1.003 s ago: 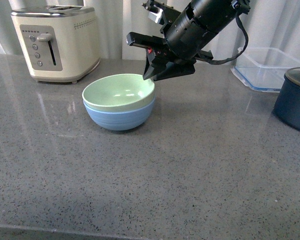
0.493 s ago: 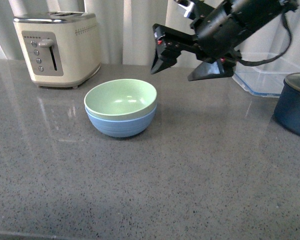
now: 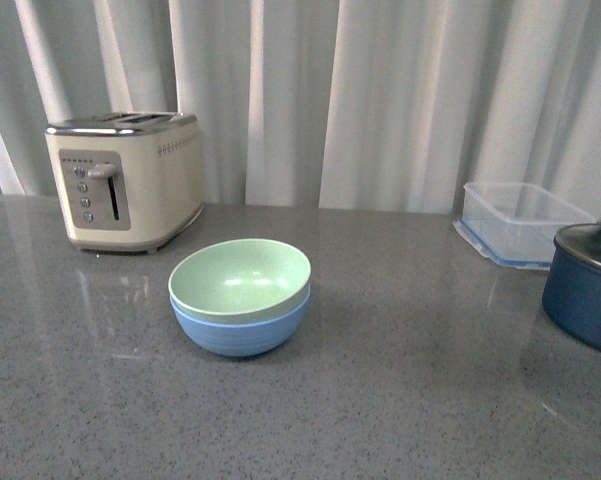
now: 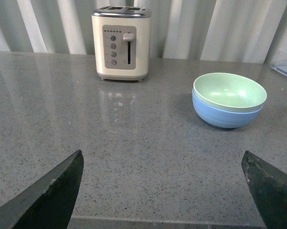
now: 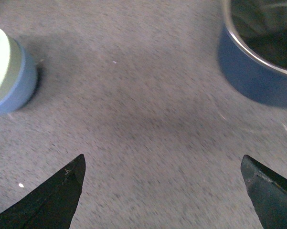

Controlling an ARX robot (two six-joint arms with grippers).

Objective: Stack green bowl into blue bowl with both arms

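Here the green bowl [image 3: 240,280] sits nested in the blue bowl [image 3: 240,330], mid-counter, near the toaster [image 3: 125,180]. We see that the right arm, over the bowls a second ago, has left the front view. Both grippers [image 4: 162,191] [image 5: 162,191] are spread wide and empty; the stacking looks complete.

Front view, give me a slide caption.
Green bowl nested in blue bowl on grey counter, toaster behind.
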